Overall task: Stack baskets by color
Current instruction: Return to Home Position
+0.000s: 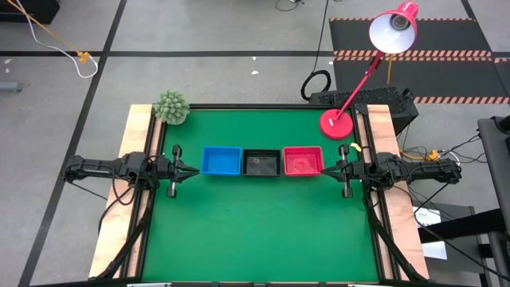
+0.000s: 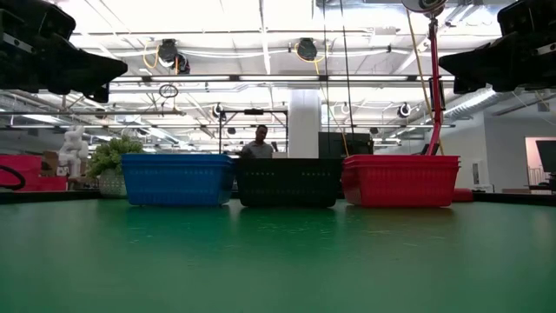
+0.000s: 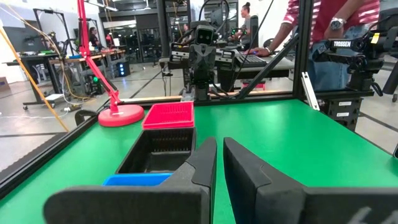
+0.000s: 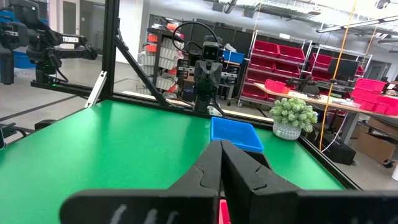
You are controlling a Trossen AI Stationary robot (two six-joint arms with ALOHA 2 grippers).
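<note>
Three stacks of nested baskets stand side by side in a row across the middle of the green table, each with its bottom on it: blue on the left, black in the middle, red on the right. In the low view blue, black and red touch side to side. My left gripper hovers level just left of the blue stack, shut but for a thin slit, holding nothing. My right gripper hovers level just right of the red stack, shut and empty.
A red desk lamp's round base stands at the table's far right corner, its arm leaning up beyond the edge. A small green plant sits at the far left corner. The near half of the green table is bare. People stand beyond the table.
</note>
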